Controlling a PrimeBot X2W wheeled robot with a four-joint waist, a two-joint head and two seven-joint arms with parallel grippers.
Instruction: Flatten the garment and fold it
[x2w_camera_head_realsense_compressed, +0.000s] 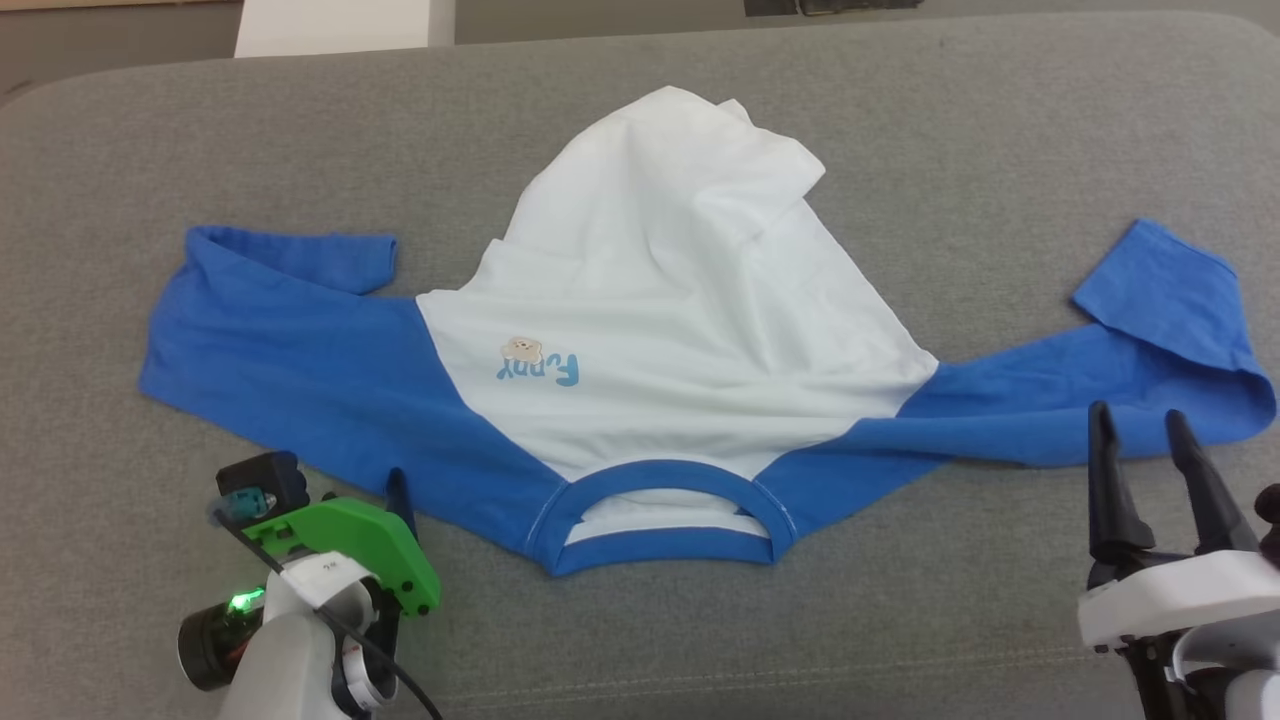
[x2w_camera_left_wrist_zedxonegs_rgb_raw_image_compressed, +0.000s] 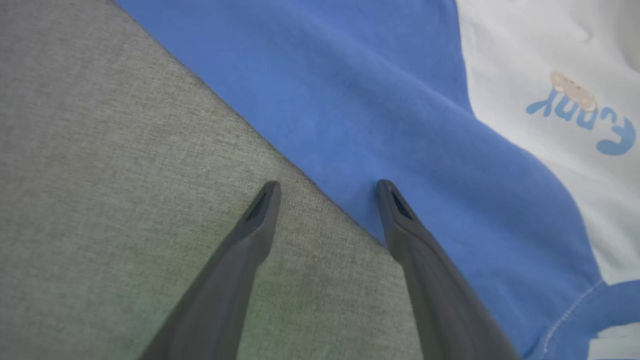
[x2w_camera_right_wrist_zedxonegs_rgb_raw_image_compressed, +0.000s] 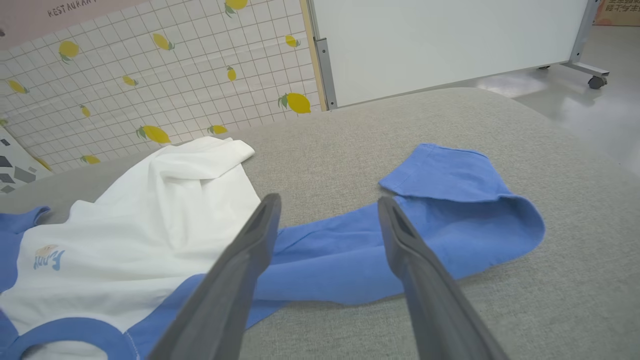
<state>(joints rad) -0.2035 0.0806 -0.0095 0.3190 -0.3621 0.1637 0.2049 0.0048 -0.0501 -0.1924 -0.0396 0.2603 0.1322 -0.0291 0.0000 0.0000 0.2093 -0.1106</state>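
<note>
Bright, even, diffuse light from above. Shadows are thin and soft under the folds of the shirt (x2w_camera_head_realsense_compressed: 650, 300). Head view: white cloth nearly washed out, creases faint. Left wrist view: soft throughout, jaws blurred toward the bottom edge, faint green cast on the tabletop (x2w_camera_left_wrist_zedxonegs_rgb_raw_image_compressed: 125, 250). Right wrist view: sharper, with pale glare on the floor (x2w_camera_right_wrist_zedxonegs_rgb_raw_image_compressed: 575, 105).

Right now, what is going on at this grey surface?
A robot is working on the garment, which lies crumpled on the grey surface, collar nearest the robot. Both sleeve ends are folded over. The left tool, open, straddles the edge of the left sleeve. The right tool, open, is near the right sleeve.
</note>
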